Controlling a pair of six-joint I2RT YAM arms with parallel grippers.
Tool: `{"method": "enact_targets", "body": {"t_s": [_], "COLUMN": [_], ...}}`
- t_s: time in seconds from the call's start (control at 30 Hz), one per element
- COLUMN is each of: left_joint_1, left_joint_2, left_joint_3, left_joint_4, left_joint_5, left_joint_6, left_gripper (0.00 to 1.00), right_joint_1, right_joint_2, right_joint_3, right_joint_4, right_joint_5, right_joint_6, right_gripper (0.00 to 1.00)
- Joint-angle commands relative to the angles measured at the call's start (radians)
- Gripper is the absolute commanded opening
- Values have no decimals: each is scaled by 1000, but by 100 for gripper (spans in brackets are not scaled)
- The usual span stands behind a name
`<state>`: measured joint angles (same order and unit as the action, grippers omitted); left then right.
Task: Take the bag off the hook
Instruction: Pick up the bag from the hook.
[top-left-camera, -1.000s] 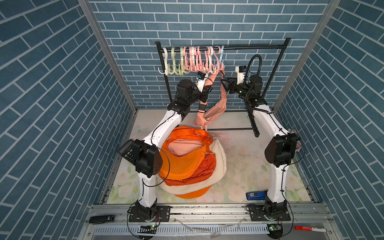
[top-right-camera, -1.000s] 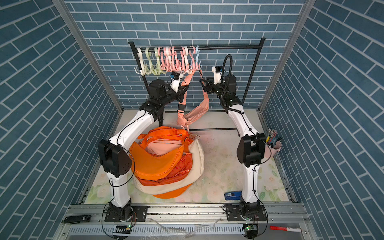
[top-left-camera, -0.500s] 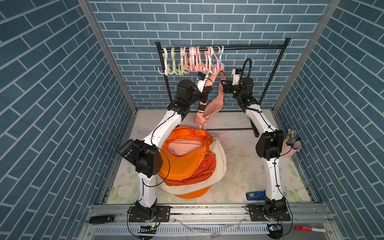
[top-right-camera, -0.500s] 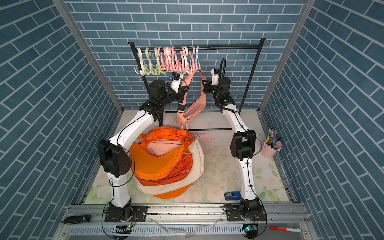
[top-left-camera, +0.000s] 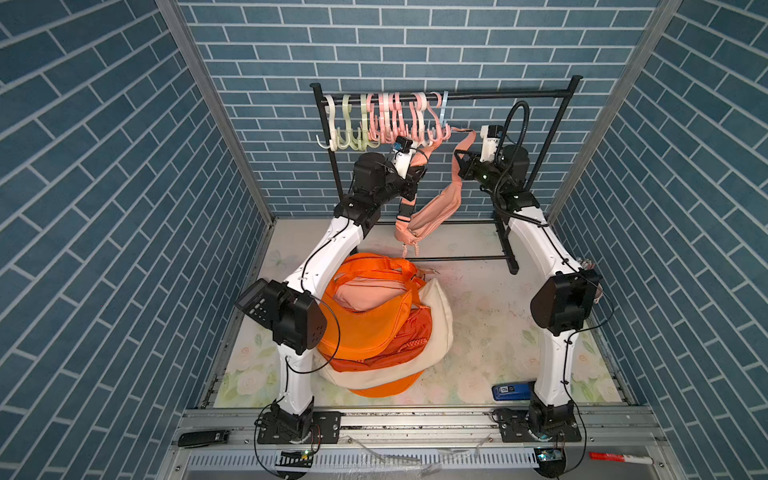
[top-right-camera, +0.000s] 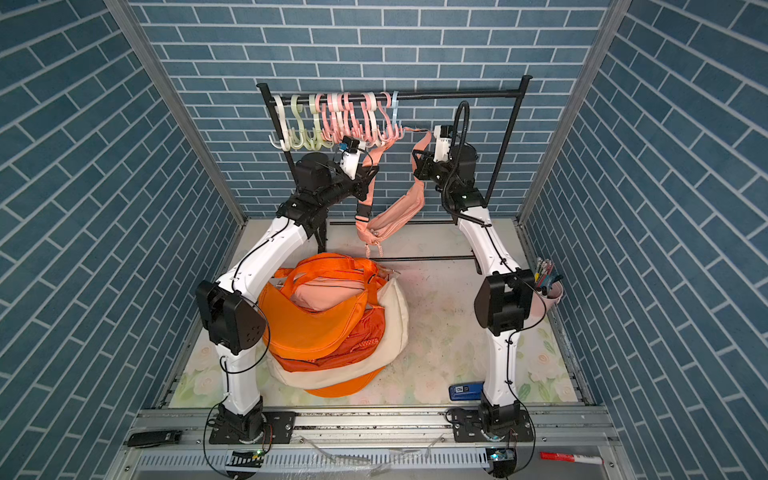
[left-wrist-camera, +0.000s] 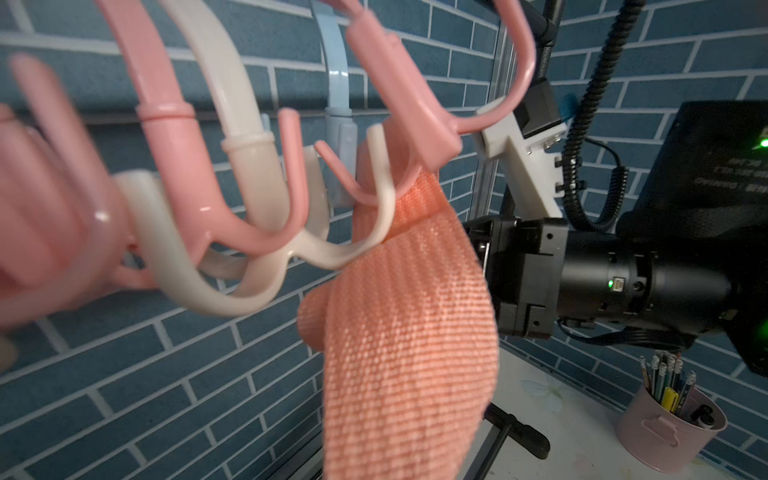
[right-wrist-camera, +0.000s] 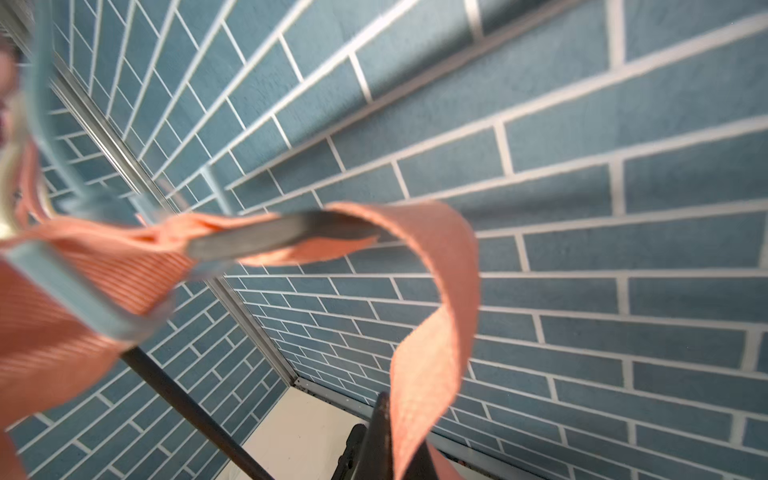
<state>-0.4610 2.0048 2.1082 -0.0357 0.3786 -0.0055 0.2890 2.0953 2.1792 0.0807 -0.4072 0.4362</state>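
Since the earlier frame the right tool (top-left-camera: 459, 163) has swung back toward the right of the frame, dragging the strap (top-left-camera: 465, 143) with it. Its jaws are pinched shut on that webbing, in the upper middle of a top view. Left of it, the left tool (top-left-camera: 409, 183) is likewise closed on the strap's other run, just under the hooks (top-left-camera: 390, 124). Between the two the strap rises to a peak that seems to lie across the blue hook (left-wrist-camera: 340, 124) at the right end of the row, and the right wrist view shows webbing draped over its lip. The bag (top-left-camera: 432, 212) hangs in mid-air below both tools, above the table (top-left-camera: 478, 299) and behind the pile of orange bags (top-left-camera: 365, 320). I judge unhooking to be under way but not finished. The next move calls for lifting the loop up over the hook's tip with both tools together, then drawing it toward the frame's lower edge, clear of the neighbouring hooks.
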Motion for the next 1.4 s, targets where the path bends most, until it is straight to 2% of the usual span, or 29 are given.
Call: {"method": "enact_targets", "body": {"t_s": [0.0,0.33,0.73,1.07,1.37], "left_joint_1": [-16,-25,-58,-57,-56], "left_joint_2": [30,69,106,-46,-295], "left_joint_3": [62,169,281,271,62], "left_joint_4": [-7,-48,-113,-176,-130], "left_joint_5": [-12,-30,-63,-54,-3], "left_joint_6": [-8,-87,-88,-6,18], "left_gripper": [0,0,0,0,0], "right_joint_1": [-7,-28,-54,-54,-52], "right_joint_2": [-64,-55,-53,-211,-451], "right_joint_3": [-13,60,147,90,-124], "right_joint_4": [-3,-37,-88,-133,-120], "right_joint_5": [1,14,-2,-15,-5], "right_joint_6": [-39,-37,-14,-86,-150], "right_gripper": [0,0,0,0,0]}}
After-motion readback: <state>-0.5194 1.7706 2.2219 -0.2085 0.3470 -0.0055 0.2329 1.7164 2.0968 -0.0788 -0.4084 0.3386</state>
